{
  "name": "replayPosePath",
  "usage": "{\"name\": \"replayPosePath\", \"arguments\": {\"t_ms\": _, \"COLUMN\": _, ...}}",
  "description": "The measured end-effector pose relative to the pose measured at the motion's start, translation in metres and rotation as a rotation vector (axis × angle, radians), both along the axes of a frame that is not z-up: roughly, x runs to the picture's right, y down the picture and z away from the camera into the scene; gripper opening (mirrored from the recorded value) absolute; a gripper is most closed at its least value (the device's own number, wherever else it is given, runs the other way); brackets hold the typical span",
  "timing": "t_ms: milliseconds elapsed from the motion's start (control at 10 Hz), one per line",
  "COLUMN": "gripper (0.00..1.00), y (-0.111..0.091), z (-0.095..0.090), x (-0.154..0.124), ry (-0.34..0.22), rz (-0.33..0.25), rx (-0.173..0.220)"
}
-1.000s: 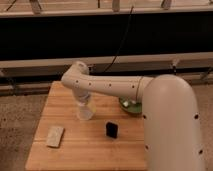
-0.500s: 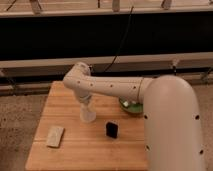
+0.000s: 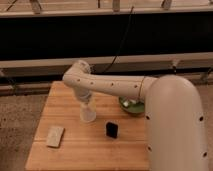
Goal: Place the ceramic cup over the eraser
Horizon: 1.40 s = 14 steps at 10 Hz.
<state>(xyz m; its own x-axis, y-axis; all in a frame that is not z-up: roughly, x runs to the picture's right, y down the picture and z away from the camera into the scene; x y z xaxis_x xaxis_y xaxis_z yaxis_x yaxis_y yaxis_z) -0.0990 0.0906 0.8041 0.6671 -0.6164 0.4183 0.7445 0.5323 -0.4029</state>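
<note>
The ceramic cup is a small white tapered cup hanging at my gripper above the wooden table left of centre, its wider end down. My gripper comes straight down onto the cup's top from the white arm, which reaches in from the right. The gripper's tip blends into the cup. The eraser is a small black block on the table, a short way to the front right of the cup and apart from it.
A pale grey-beige flat block lies near the table's front left. A green bowl sits at the right, partly behind the robot's large white body. A dark wall and rails run behind the table.
The gripper and the cup have shifted slightly toward the front and right, closer to the eraser. The eraser and the beige block have not moved.
</note>
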Motion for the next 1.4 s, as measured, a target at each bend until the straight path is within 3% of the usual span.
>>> {"name": "replayPosePath", "arguments": {"t_ms": 200, "gripper": 0.4, "y": 0.009, "z": 0.008, "x": 0.007, "ry": -0.003, "rz": 0.012, "rx": -0.008}}
{"name": "replayPosePath", "arguments": {"t_ms": 500, "gripper": 0.69, "y": 0.005, "z": 0.0, "x": 0.009, "ry": -0.008, "rz": 0.02, "rx": -0.02}}
{"name": "replayPosePath", "arguments": {"t_ms": 700, "gripper": 0.72, "y": -0.005, "z": -0.014, "x": 0.013, "ry": -0.001, "rz": 0.032, "rx": -0.017}}
{"name": "replayPosePath", "arguments": {"t_ms": 900, "gripper": 0.55, "y": -0.01, "z": -0.021, "x": 0.013, "ry": 0.0, "rz": 0.039, "rx": -0.018}}
{"name": "replayPosePath", "arguments": {"t_ms": 1200, "gripper": 0.24, "y": -0.012, "z": -0.045, "x": 0.038, "ry": 0.008, "rz": 0.077, "rx": -0.017}}
{"name": "replayPosePath", "arguments": {"t_ms": 1300, "gripper": 0.17, "y": -0.015, "z": -0.053, "x": 0.04, "ry": 0.005, "rz": 0.082, "rx": -0.016}}
{"name": "replayPosePath", "arguments": {"t_ms": 1400, "gripper": 0.16, "y": -0.017, "z": -0.053, "x": 0.038, "ry": 0.005, "rz": 0.074, "rx": -0.021}}
